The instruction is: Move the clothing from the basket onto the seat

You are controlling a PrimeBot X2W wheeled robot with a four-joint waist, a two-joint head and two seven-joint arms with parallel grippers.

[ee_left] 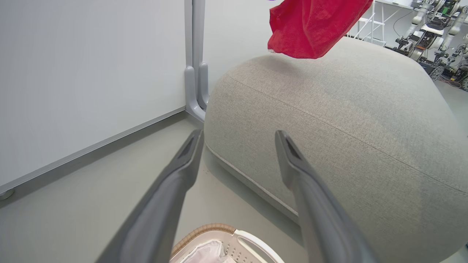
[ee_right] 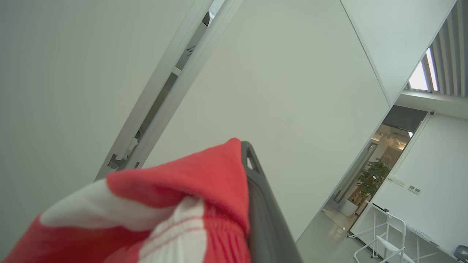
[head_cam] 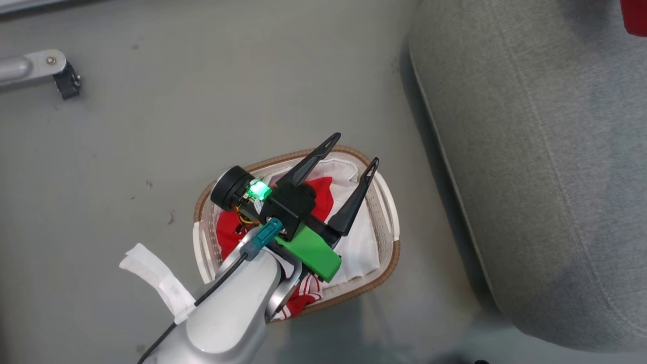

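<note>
The basket [head_cam: 390, 260] stands on the floor left of the seat [head_cam: 536, 167], with a white liner [head_cam: 360, 248] inside. A red garment [head_cam: 228, 233] with white trim lies in it, partly hidden by my left arm. My left gripper [head_cam: 354, 151] hovers over the basket, open and holding nothing; in its wrist view its fingers [ee_left: 182, 168] spread toward the seat [ee_left: 329, 120], with the basket rim [ee_left: 204, 229] below. A second red garment [ee_left: 310, 25] hangs above the seat, its edge showing in the head view's top right corner [head_cam: 634, 17]. My right gripper [ee_right: 241, 155] is shut on this red, white-striped garment [ee_right: 175, 204].
A metal leg with a black caster [head_cam: 63, 76] lies on the floor at far left. A white partition panel and its grey post [ee_left: 195, 73] stand behind the seat. Other robots [ee_left: 438, 25] are parked beyond it. Grey floor [head_cam: 151, 151] surrounds the basket.
</note>
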